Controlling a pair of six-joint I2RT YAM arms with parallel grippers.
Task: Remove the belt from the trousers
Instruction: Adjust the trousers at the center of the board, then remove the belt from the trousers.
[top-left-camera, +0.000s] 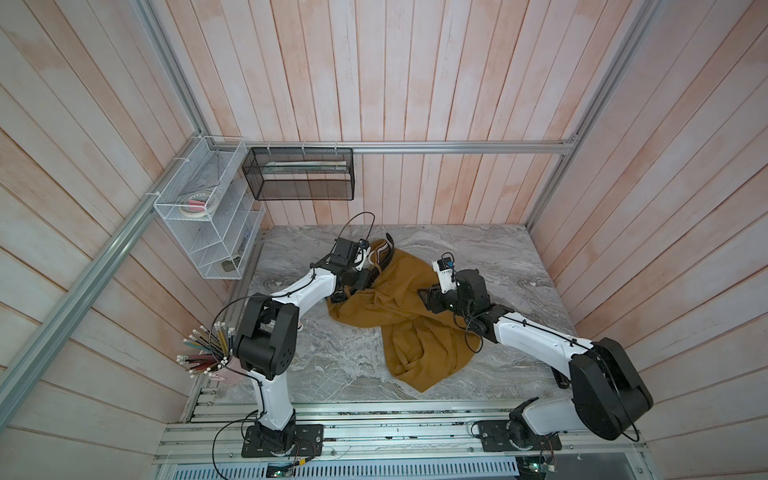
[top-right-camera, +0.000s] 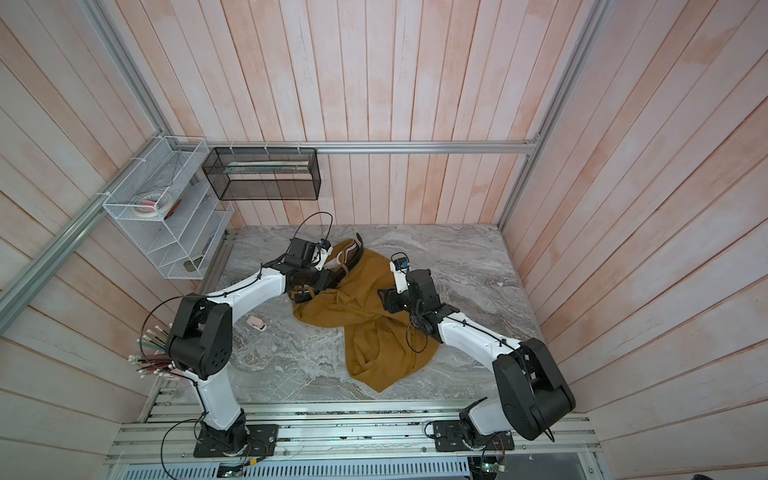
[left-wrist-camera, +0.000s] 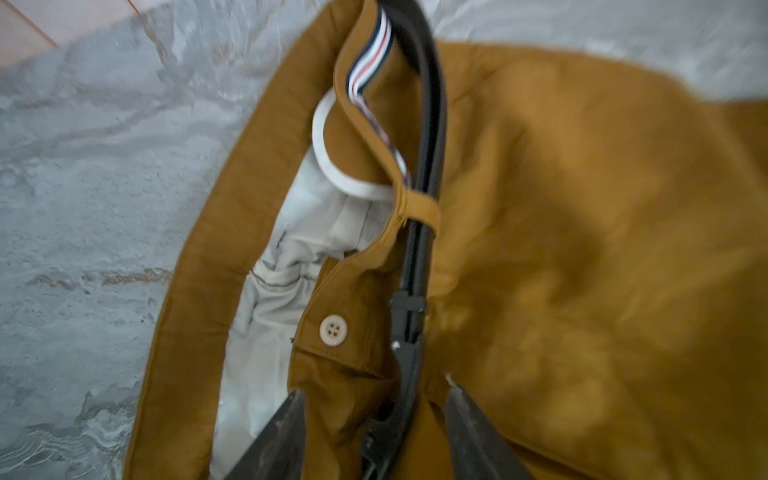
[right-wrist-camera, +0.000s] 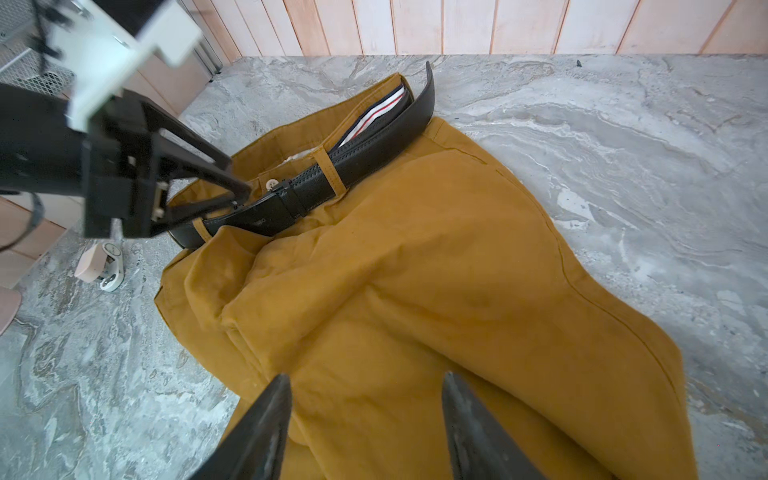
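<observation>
Left gripper (left-wrist-camera: 374, 386) astride the belt (right-wrist-camera: 374, 137), belt not yet out.
Nearest me, the right gripper (right-wrist-camera: 365, 376) hangs spread and empty over the trousers (right-wrist-camera: 436, 270), well apart from the belt. Further in, the left gripper straddles the strap by the buckle (right-wrist-camera: 262, 212), fingers apart, not pinching. From there the belt runs away along the waistband, through a belt loop (left-wrist-camera: 419, 210), toward the back wall; the left arm is plainly nearer.

White wire rack (top-left-camera: 199, 245); black mesh basket (top-left-camera: 299, 189); pencils (top-left-camera: 204, 345); marble table (top-left-camera: 332, 365)
</observation>
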